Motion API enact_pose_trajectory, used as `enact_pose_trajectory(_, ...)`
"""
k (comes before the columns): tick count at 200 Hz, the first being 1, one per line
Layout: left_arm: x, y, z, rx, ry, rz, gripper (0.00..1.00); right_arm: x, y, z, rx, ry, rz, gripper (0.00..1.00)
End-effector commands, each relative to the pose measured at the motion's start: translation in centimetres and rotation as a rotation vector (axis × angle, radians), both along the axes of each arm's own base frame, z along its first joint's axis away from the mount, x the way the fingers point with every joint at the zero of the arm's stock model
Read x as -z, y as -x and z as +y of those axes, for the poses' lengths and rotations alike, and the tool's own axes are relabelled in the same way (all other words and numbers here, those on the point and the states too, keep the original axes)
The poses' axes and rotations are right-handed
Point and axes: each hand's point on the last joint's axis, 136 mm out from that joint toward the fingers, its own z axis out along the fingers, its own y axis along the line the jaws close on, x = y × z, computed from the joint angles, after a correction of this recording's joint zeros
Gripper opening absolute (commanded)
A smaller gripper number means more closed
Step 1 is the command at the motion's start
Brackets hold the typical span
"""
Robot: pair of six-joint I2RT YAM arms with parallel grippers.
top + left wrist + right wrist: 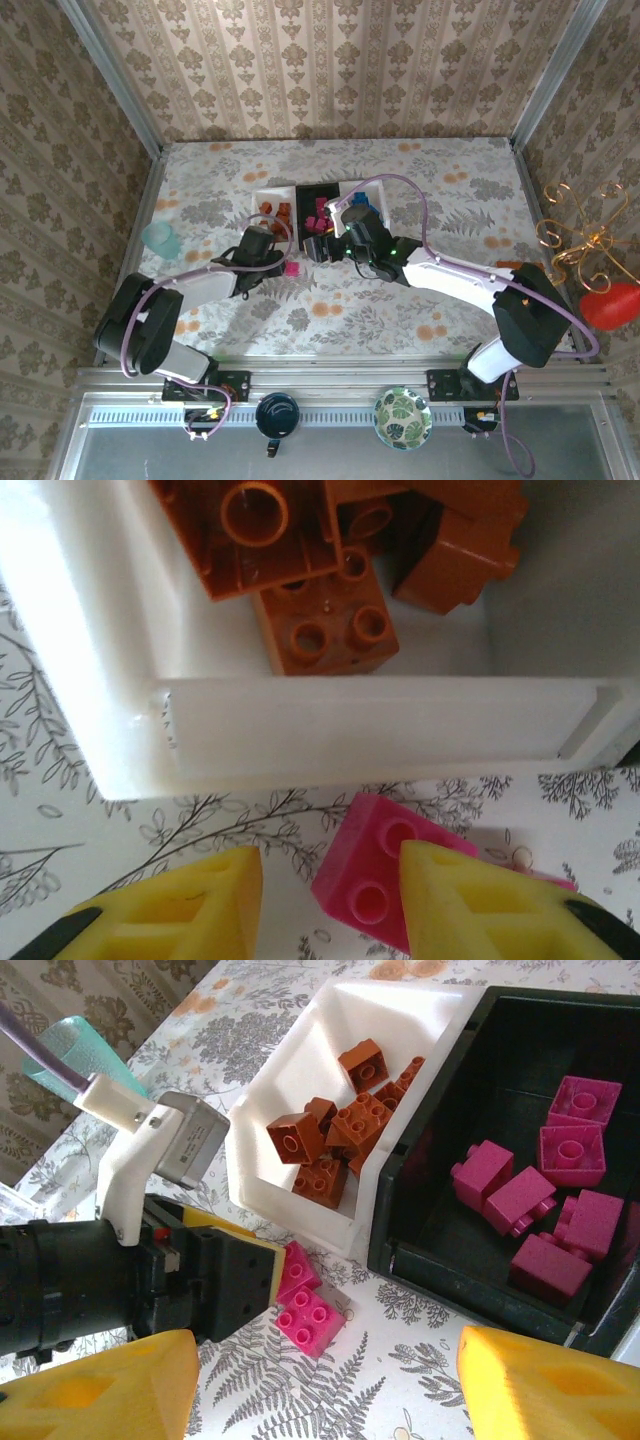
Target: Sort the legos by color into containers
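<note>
Left gripper (330, 872): jaws straddle the pink lego (372, 878) at lower centre, beside the white tray (350, 730). It's not pinched.
Right gripper (328, 1360): spread and empty, likely giving you room.
Destination: black tray (400, 1230), right of frame, holds the pinks.

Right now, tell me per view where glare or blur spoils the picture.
Left wrist: glare blows out the left wall of the white tray; left fingers are soft. Right wrist: right fingers blur at the bottom edge, orange bricks are sharp. Top: even light, soft shadows.
</note>
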Motion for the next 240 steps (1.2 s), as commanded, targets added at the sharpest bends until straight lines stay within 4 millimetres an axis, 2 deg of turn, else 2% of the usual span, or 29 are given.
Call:
enact_pose_trajectory(1,1.2,0.8,0.9,-0.008,-0.026,0.034,0.39,-1.0,-0.2,-0.7,0.025,-0.005,-0.033,0.7)
enact_pose_trajectory(29,2.4,3.5,2.8,-0.053,-0.036,0.076,0.37,-0.9,-0.2,-0.7,0.027,-0.006,-0.035,0.71)
enact_pose_trajectory(53,2.6,6.1,4.7,-0.081,-0.054,0.1,0.36,-0.7,-0.2,-0.8,0.026,-0.005,-0.033,0.71)
enact_pose_trajectory(68,2.1,7.3,5.1,-0.088,-0.023,0.087,0.36,-0.8,-0.2,-0.6,0.023,-0.012,-0.031,0.71)
enact_pose_trajectory(89,-0.3,7.7,5.3,-0.098,0.018,0.036,0.37,-0.9,-0.2,-0.5,0.016,-0.021,-0.028,0.71)
enact_pose_trajectory(99,-1.8,7.5,4.8,-0.085,0.05,-0.004,0.42,-0.8,-0.2,-0.4,0.014,-0.022,-0.026,0.71)
enact_pose_trajectory(114,-3.8,7.1,3.9,-0.049,0.073,-0.057,0.58,-0.8,-0.3,-0.3,0.015,-0.023,-0.023,0.71)
enact_pose_trajectory(129,-4.5,6.9,3.0,-0.012,0.064,-0.074,0.69,-0.9,-0.3,-0.2,0.015,-0.025,-0.024,0.71)
enact_pose_trajectory(162,-1.8,6.8,2.2,0.01,0.007,0.012,0.78,-0.6,-0.2,-0.3,0.017,-0.025,-0.014,0.71)
enact_pose_trajectory(185,-0.1,6.3,2.3,0.003,-0.061,0.03,0.79,-0.5,-0.1,-0.4,0.017,-0.018,-0.01,0.71)
enact_pose_trajectory(205,1.0,5.8,2.4,0.004,-0.113,0.048,0.75,-0.5,-0.1,-0.5,0.018,-0.014,-0.012,0.71)
enact_pose_trajectory(227,2.0,5.4,2.0,0.015,-0.128,0.066,0.62,-0.7,-0.1,-0.5,0.02,-0.011,-0.014,0.71)
enact_pose_trajectory(240,2.4,5.4,1.8,0.02,-0.13,0.073,0.59,-0.6,-0.1,-0.5,0.021,-0.009,-0.014,0.71)
